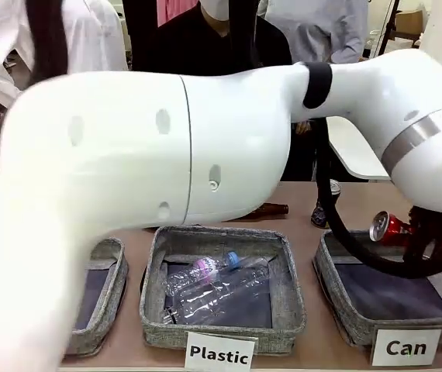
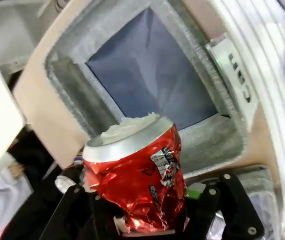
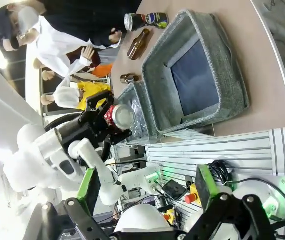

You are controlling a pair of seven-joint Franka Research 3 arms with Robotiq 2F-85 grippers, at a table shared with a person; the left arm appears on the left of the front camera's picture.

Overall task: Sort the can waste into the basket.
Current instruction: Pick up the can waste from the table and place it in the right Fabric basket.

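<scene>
Table [image 2: 37, 112]: grey Can basket [image 2: 207, 142] | left pincer [image 2: 145, 202] clamps crushed shiny red can [image 2: 132, 165] above it | right pincer [image 3: 147, 185] open

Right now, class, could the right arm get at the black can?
Probably yes: the right gripper is open and empty, and the black can lies on bare table past the basket, beside a bottle.

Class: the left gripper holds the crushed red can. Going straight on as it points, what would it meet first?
Probably the dark base of the Can basket, straight ahead of the left gripper and its red can; depth is unclear.
</scene>
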